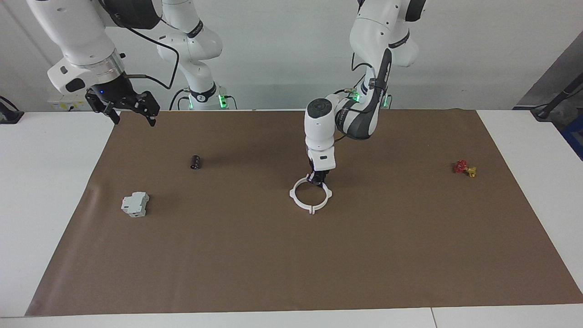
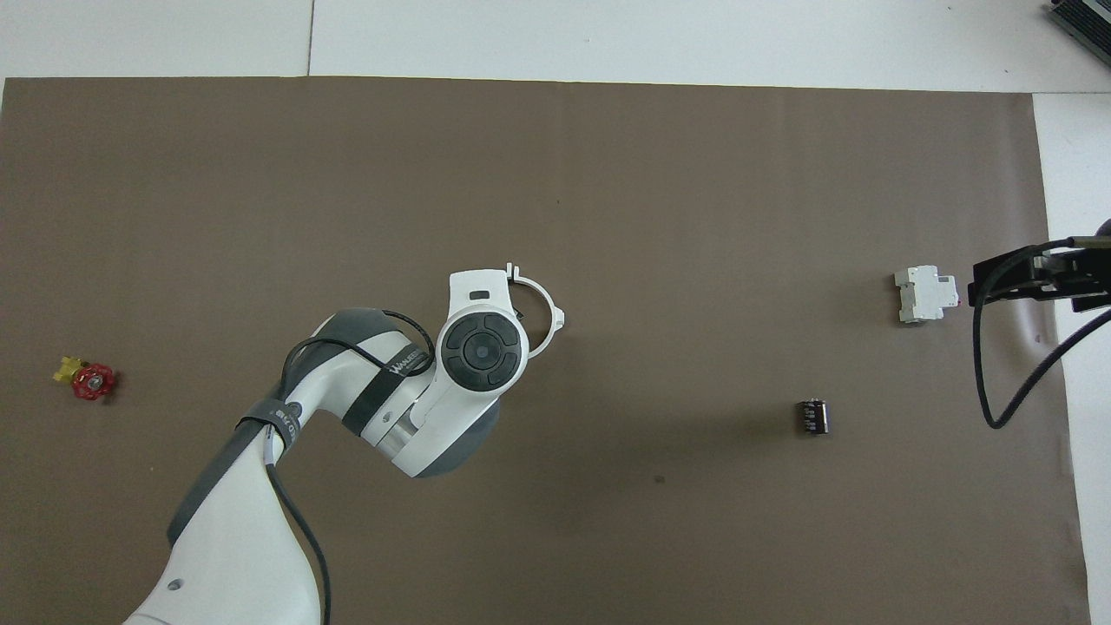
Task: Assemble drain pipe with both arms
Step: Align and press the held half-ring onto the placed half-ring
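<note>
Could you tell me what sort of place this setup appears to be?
Probably a robotics lab bench: a brown mat covers a white table, with small test parts laid out, a white ring, a grey-white box and a red-and-yellow valve.

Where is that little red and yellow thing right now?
The red-and-yellow valve lies on the brown mat at the left arm's end of the table, alone, well apart from the white ring.

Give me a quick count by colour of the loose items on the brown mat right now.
White: 2, the drain pipe ring and the blocky box
Black: 1, the small cylinder
Red and yellow: 1, the valve
Total: 4
</note>
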Controlling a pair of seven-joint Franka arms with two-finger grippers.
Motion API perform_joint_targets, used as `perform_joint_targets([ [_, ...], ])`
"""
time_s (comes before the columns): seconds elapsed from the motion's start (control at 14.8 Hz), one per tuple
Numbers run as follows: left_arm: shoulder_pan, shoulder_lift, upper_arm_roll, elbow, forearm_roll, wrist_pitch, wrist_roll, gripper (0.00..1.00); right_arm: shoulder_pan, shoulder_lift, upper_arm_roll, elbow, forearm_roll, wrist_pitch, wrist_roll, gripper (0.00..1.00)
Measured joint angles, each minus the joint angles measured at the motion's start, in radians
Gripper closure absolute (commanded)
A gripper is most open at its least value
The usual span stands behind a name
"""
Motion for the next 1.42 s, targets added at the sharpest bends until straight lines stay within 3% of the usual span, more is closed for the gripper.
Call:
perform_joint_targets([
  [1.08, -0.002, 0.000, -0.001, 0.000, 0.013, 0.001, 0.000, 1.00, 0.000, 0.000, 0.000, 0.000, 0.000, 0.000, 0.000, 0.00],
  [1.21, -0.002, 0.000, -0.001, 0.000, 0.014, 0.001, 0.003, 0.30, 0.000, 0.000, 0.000, 0.000, 0.000, 0.000, 0.000, 0.00],
  [1.28, -0.002, 0.000, -0.001, -0.001, 0.014, 0.001, 0.007, 0.17, 0.000, 0.000, 0.000, 0.000, 0.000, 0.000, 0.000, 0.00],
  [1.42, -0.002, 0.000, -0.001, -0.003, 0.014, 0.001, 0.013, 0.06, 0.000, 0.000, 0.000, 0.000, 0.000, 0.000, 0.000, 0.00],
])
